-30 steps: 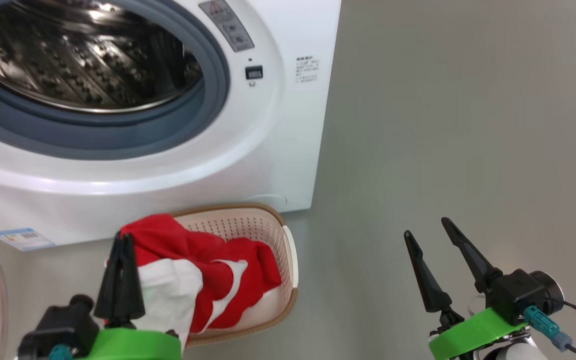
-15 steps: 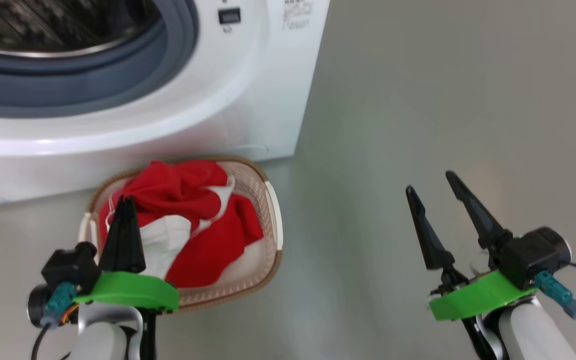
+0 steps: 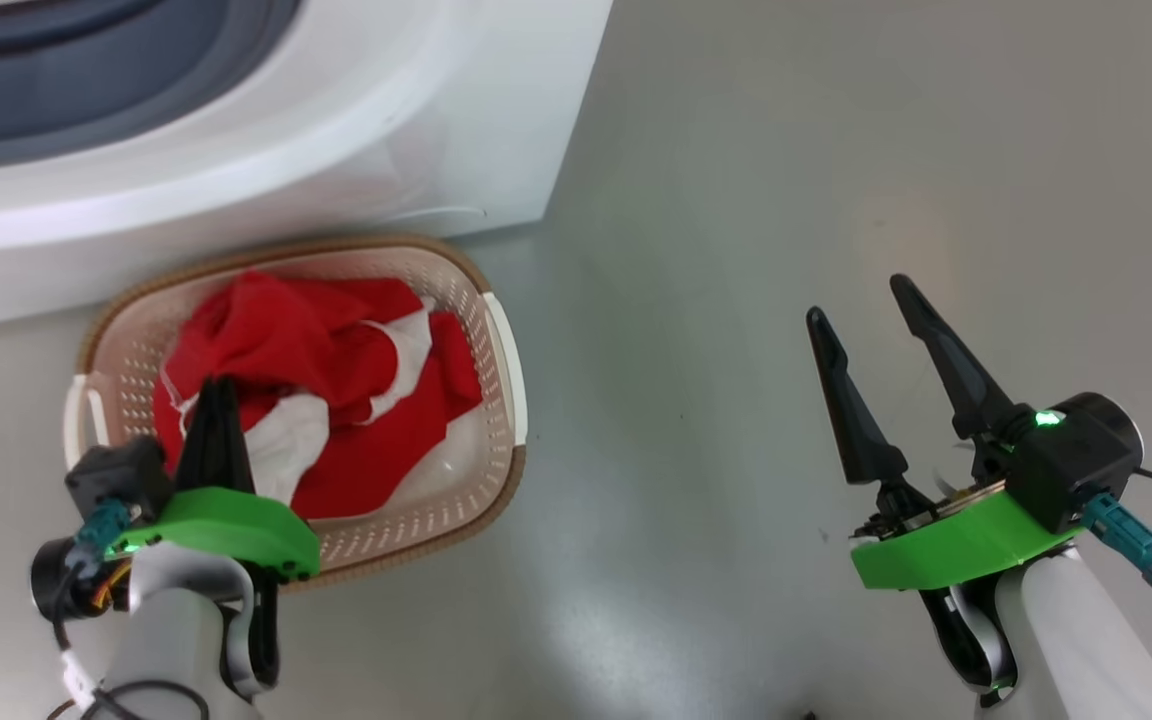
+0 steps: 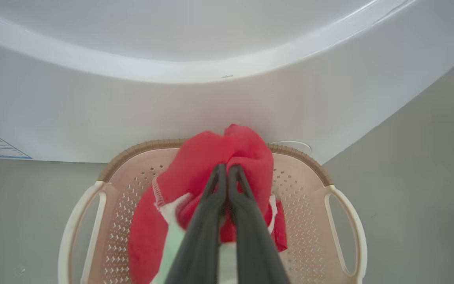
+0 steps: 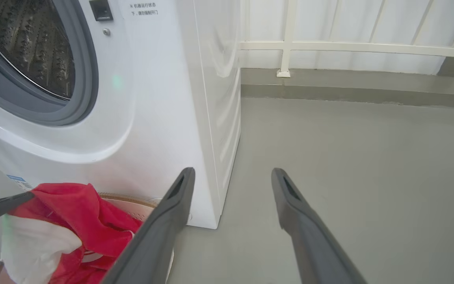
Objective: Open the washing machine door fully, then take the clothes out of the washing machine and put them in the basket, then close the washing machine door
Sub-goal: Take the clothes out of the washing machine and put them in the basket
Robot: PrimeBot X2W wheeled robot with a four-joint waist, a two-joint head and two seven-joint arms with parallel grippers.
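The clothes (image 3: 336, 400) lie heaped in the basket (image 3: 508, 380), which stands on the floor (image 3: 696, 250) just before the washer (image 3: 336, 130). The left gripper (image 3: 218, 388), fingers pressed together, pinches a raised red fold. If that arm pulls away without letting go, the cloth may drag out over the rim or tip the light basket. The right gripper (image 3: 858, 298) hangs well apart, fingers spread and empty. The drum (image 5: 34, 43) gapes, so the washer is yet to be shut.
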